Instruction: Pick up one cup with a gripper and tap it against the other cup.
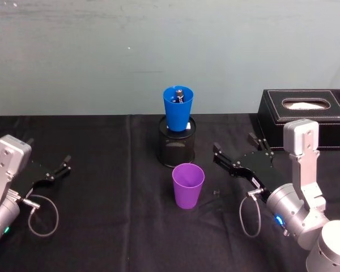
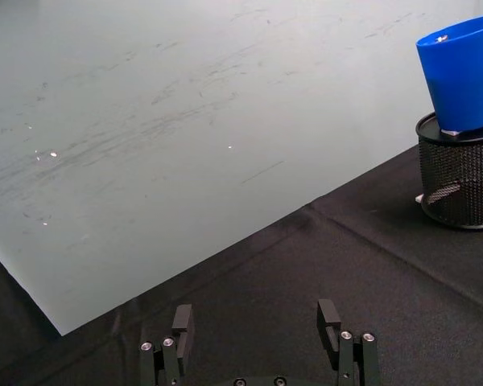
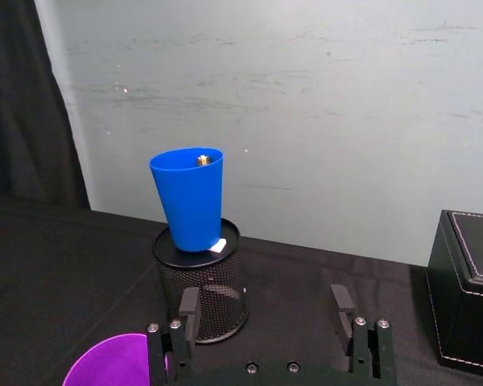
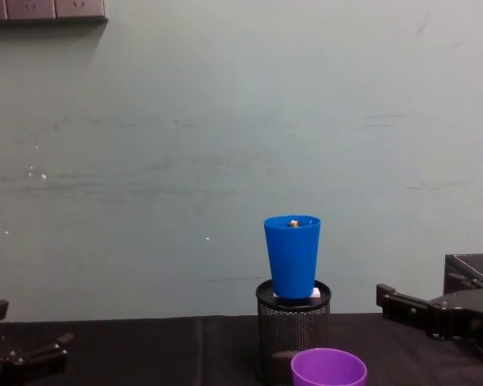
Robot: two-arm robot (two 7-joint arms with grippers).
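The purple cup stands upright on the black cloth in the middle, just in front of the black mesh pen holder. The blue cup sits upright on top of that holder, with a small object showing inside it. My right gripper is open and empty, to the right of the purple cup and apart from it. In the right wrist view, the right gripper faces the blue cup, and the purple cup's rim lies off to one side. My left gripper rests open at the far left.
A black tissue box stands at the back right, behind my right arm. A pale wall closes off the table's far edge. Grey cables loop beside both wrists. Bare black cloth lies between the left gripper and the cups.
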